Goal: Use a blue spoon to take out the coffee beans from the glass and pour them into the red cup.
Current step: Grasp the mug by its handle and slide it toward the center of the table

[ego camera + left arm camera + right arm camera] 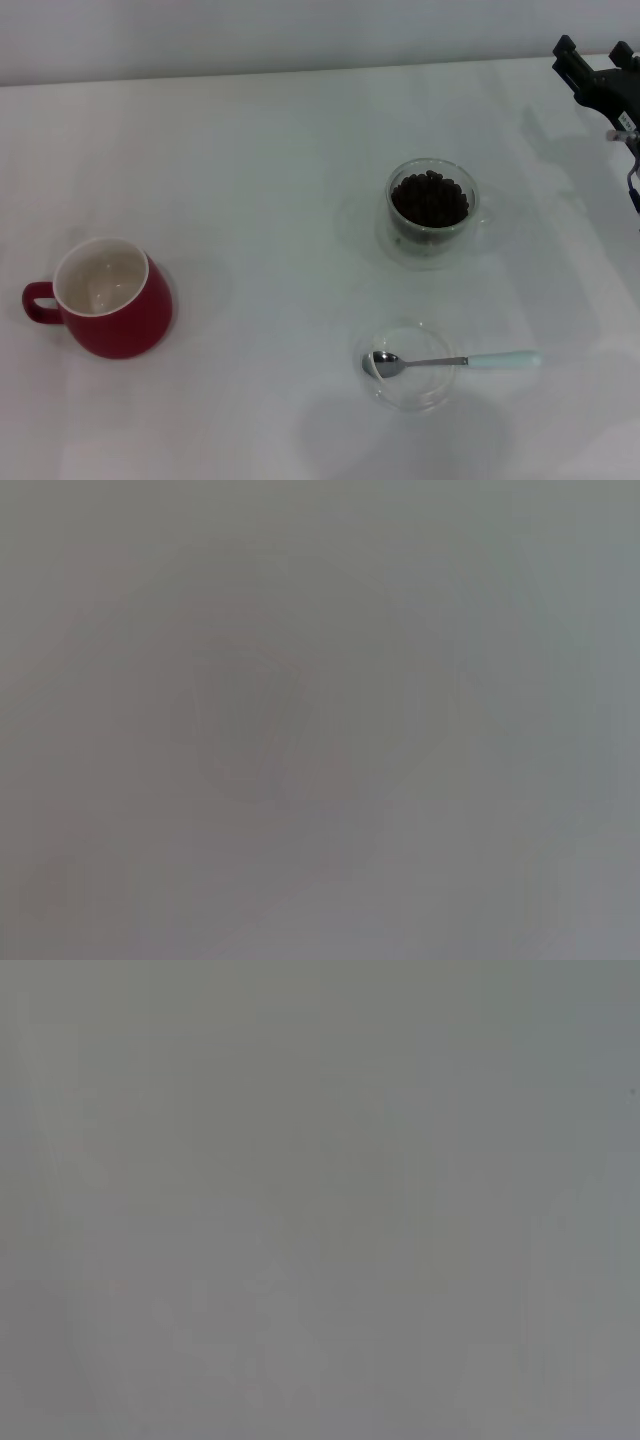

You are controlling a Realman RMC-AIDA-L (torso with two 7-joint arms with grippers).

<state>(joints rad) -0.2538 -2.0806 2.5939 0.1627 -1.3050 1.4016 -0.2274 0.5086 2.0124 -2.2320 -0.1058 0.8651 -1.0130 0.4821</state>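
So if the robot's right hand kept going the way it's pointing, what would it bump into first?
Hard to say. The right hand sits at the table's far right edge, fingers pointing away toward the back. That way looks free; the glass and blue spoon lie nearer the robot.

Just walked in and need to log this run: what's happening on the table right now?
Nothing is being handled yet. The right gripper hangs at the table's far right edge; the left arm is out of view. The small teaspoon with a pale blue handle lies with its bowl in a shallow clear glass dish. The dark coffee beans fill the clear double-walled glass. The dark red ceramic mug, white inside, stands empty at the left.
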